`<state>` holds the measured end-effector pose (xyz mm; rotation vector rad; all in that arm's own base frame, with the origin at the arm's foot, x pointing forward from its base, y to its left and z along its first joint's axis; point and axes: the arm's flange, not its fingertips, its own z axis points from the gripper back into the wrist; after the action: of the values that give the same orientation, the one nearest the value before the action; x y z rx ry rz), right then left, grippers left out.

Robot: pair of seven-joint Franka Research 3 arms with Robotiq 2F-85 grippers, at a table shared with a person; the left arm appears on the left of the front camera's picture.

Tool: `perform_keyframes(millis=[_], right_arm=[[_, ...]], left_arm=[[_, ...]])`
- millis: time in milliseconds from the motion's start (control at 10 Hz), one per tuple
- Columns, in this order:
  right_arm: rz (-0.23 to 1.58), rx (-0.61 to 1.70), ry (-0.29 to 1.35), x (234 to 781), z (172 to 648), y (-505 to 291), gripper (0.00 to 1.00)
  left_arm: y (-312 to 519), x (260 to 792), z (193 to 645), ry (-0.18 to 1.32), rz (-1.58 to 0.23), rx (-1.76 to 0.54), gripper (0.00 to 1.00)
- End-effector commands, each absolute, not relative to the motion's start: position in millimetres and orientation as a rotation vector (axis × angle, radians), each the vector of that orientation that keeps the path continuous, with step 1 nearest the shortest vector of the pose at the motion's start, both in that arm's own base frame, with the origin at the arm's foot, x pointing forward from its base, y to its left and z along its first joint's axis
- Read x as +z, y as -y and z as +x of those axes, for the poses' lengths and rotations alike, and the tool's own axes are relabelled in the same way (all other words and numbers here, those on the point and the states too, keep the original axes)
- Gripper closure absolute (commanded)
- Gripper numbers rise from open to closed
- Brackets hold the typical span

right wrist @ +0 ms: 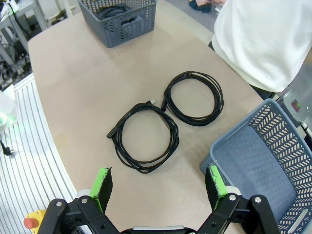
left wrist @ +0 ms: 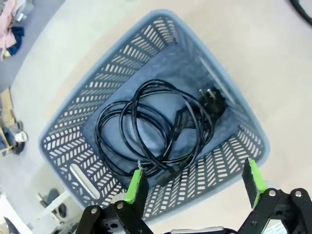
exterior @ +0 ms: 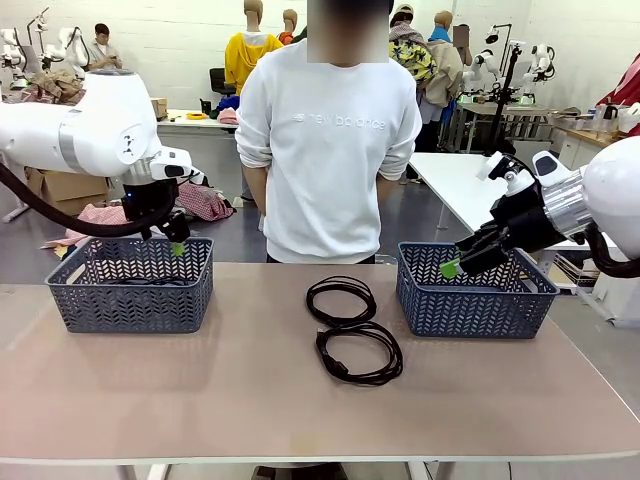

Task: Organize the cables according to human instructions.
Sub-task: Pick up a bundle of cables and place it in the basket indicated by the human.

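Currently, left gripper (left wrist: 195,181) and right gripper (right wrist: 160,186) stand wide open, holding nothing. The far coil (right wrist: 192,121) and near coil (right wrist: 146,167) lie side by side on the table (exterior: 200,400); another cable (left wrist: 212,101) rests inside the left basket (left wrist: 63,141).

Two black cables are laid flat on the table (right wrist: 73,73) as round coils, just beside each other: the far coil (right wrist: 194,122) and the near coil (right wrist: 145,169), whose connector ends stick out. More cable (left wrist: 161,165) is heaped in loose overlapping loops in the left basket (left wrist: 63,146), with a black plug (left wrist: 213,100) at the side.
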<state>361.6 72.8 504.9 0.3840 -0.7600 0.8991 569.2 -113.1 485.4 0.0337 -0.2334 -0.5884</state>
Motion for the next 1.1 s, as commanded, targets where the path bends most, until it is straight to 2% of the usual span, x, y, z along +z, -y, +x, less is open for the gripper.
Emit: perform_keyframes(millis=[0, 500, 1000], right_arm=[[0.406, 0.899, 0.769, 504, 363, -73, 0.0], [0.406, 0.899, 0.769, 504, 363, -73, 0.0], [0.406, 0.899, 0.769, 504, 363, -73, 0.0]], left_arm=[[136, 494, 547, 0.313, -0.008, -0.678, 0.0], [185, 489, 481, 0.375, -0.159, -0.861, 0.0], [206, 464, 430, 0.385, -0.203, -0.972, 0.0]])
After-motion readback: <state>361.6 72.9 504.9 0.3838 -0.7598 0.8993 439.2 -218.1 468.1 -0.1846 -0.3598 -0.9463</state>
